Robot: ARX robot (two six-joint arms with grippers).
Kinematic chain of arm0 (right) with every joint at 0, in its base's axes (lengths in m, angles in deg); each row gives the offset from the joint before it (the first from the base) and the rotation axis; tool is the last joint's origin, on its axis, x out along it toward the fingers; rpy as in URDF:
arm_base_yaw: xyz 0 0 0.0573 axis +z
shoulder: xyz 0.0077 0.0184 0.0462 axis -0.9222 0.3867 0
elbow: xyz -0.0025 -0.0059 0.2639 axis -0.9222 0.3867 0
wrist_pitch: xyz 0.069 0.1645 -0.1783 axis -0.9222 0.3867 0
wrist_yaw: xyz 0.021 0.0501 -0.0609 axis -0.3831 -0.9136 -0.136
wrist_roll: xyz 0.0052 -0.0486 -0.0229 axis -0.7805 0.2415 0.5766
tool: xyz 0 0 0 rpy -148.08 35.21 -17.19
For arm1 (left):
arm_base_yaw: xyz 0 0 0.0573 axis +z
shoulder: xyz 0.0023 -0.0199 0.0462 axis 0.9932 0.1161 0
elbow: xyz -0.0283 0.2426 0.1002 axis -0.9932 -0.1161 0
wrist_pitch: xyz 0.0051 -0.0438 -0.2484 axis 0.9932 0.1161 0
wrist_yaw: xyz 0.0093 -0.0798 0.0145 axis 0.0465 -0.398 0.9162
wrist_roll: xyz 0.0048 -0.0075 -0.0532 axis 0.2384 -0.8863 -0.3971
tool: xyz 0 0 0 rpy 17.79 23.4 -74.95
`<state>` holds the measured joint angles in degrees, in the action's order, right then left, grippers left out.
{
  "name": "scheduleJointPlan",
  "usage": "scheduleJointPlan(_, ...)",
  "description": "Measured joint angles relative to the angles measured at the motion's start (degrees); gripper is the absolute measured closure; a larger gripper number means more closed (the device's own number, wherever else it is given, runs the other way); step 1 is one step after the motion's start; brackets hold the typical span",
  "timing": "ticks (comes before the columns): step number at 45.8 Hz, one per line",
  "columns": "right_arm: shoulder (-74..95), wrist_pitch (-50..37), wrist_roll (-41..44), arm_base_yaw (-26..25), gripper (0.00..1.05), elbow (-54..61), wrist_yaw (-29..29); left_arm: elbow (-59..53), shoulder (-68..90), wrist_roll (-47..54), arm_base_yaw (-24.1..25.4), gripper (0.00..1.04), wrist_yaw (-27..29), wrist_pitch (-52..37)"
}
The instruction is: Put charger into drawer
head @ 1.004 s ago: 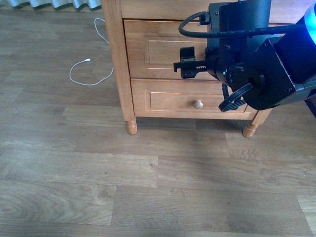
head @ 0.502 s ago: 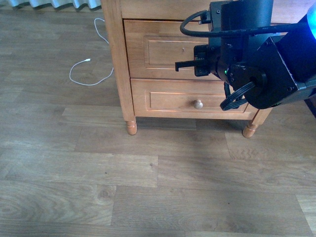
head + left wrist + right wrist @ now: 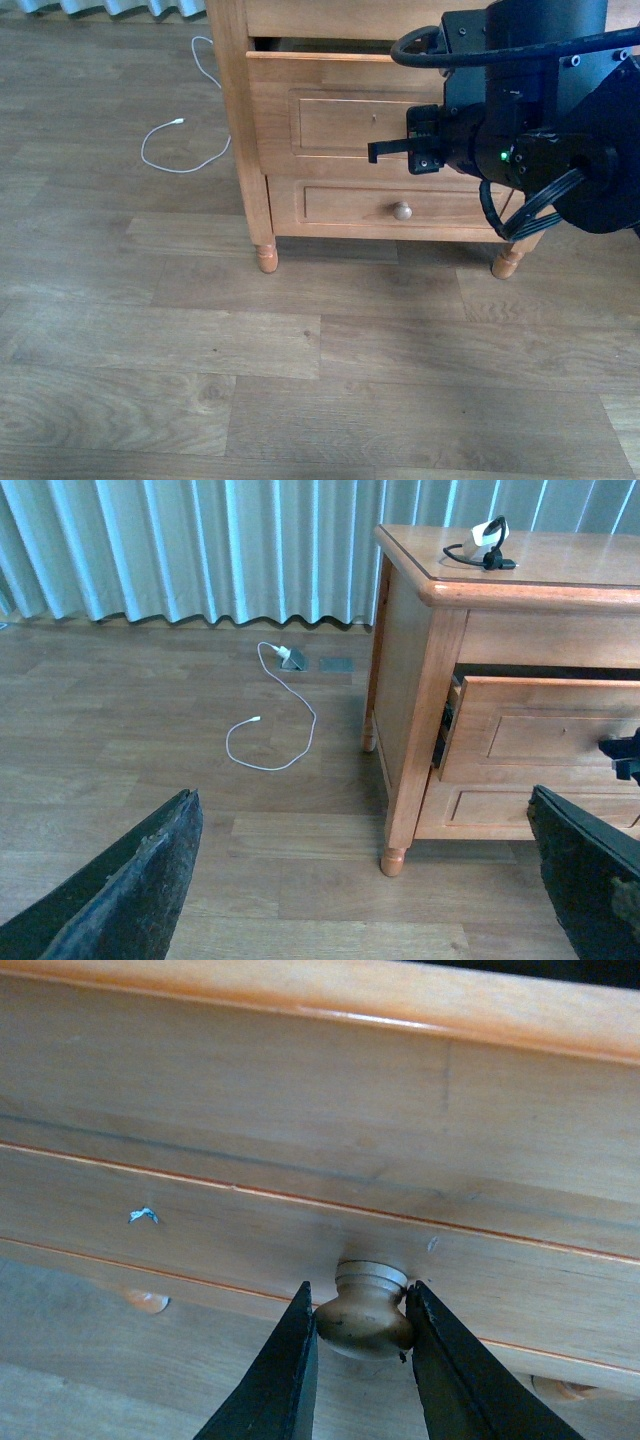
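One charger (image 3: 488,535) lies on the cabinet (image 3: 560,568) top, outside the drawer (image 3: 340,105); the drawer stands partly out, with a dark gap behind its front; the right gripper (image 3: 360,1295) is clamped on its round knob (image 3: 364,1320); the left gripper (image 3: 362,795) hangs with its fingers wide apart above the floor (image 3: 200,350).

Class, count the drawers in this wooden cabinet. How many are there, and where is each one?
2. The taller drawer is on top, pulled partly out; the shorter drawer sits directly below it, pushed in. The right arm hides part of the cabinet.
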<state>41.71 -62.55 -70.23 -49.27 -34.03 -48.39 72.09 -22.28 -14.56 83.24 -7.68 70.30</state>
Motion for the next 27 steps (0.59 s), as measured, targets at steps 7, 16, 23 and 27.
scheduleJointPlan(7, -6.12, 5.25, -0.22, -0.11, 0.83, 6.19, -4.15, 0.0, 0.0, 0.0, 0.0, 0.06, 0.0, 0.0)
scheduleJointPlan(16, -13.03, 7.26, 1.11, 0.02, 0.84, 14.64, -6.29, 0.0, 0.0, 0.0, 0.0, 0.06, 0.0, 0.0)
scheduleJointPlan(23, -18.75, 7.67, 1.75, 0.48, 0.84, 22.38, -7.89, 0.0, 0.0, 0.0, 0.0, 0.06, 0.0, 0.0)
scheduleJointPlan(27, -21.05, 7.52, 1.97, 0.72, 0.84, 25.64, -8.61, 0.0, 0.0, 0.02, 0.0, 0.06, 0.0, 0.0)
